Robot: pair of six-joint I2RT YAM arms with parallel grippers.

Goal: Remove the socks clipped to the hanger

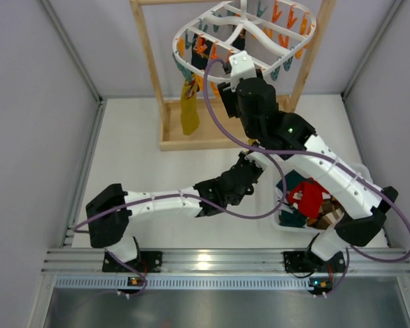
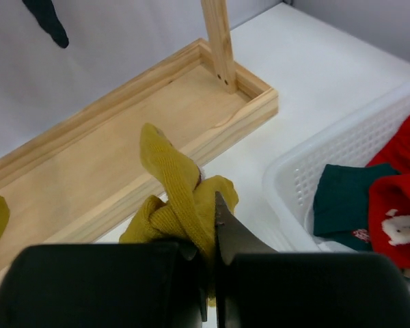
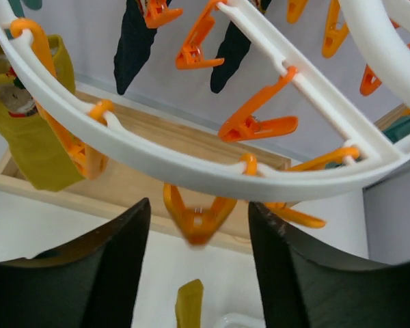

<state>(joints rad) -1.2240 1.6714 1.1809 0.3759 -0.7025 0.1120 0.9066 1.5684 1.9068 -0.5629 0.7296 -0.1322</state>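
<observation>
Top external: my left arm (image 1: 157, 201) lies low, stretched from its near-left base toward the middle of the table (image 1: 130, 157), wrist tucked under the right arm (image 1: 328, 167). Left wrist view: left gripper (image 2: 208, 232) jaws clamped tight on a bunched mustard sock (image 2: 178, 198), near the wooden stand (image 2: 123, 137) base and the white basket (image 2: 294, 178). The right arm reaches up from the near-right base to the hanger (image 1: 212, 31) at the far edge. Right gripper (image 3: 198, 253) jaws partly apart, holding nothing; an orange peg (image 3: 198, 219) dangles in the gap, touching neither finger. Clipped on the hanger: a yellow sock (image 3: 34, 137) and two dark socks (image 3: 137, 48). The basket, toward the near-right corner, holds red and teal socks (image 2: 396, 205).
</observation>
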